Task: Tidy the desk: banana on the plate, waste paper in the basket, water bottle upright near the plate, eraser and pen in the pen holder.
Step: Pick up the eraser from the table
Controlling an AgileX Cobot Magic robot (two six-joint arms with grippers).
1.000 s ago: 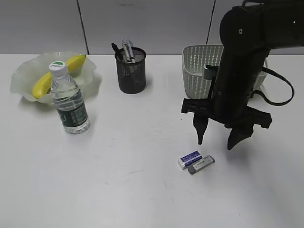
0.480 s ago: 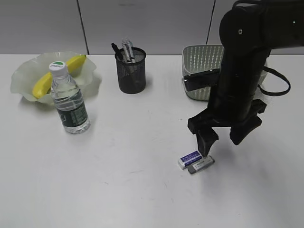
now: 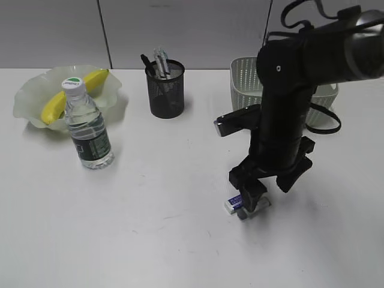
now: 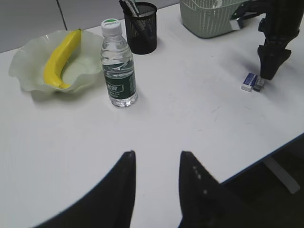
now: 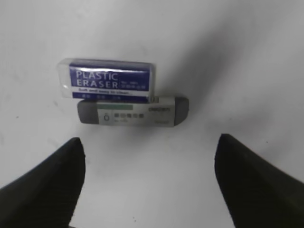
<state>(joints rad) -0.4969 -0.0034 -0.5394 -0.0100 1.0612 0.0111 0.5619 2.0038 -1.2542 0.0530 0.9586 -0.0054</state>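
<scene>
The white desk (image 3: 150,240) is bare along its near side, leaving wide open room at the near left; in the left wrist view its near right edge drops off to dark floor. The left pincer (image 4: 156,190) hangs above that near stretch, fingers parted a little with nothing between them and touching nothing.

At the near right lie two erasers side by side and touching: a white one with a blue sleeve (image 5: 108,80) and a grey one (image 5: 133,112) just nearer the right arm. The right pincer (image 3: 252,201) stands low over them, spread wide; in its wrist view both fingers (image 5: 42,180) flank the pair well apart, gripping nothing.

Farther left, the water bottle (image 3: 87,127) stands upright just in front of the plate (image 3: 27,96), which holds the banana (image 3: 72,94). At the far middle the pen holder (image 3: 165,90) has pens standing in it. The basket (image 3: 249,81) sits at the far right, partly hidden behind the right arm. A grey panelled wall closes the far side.
</scene>
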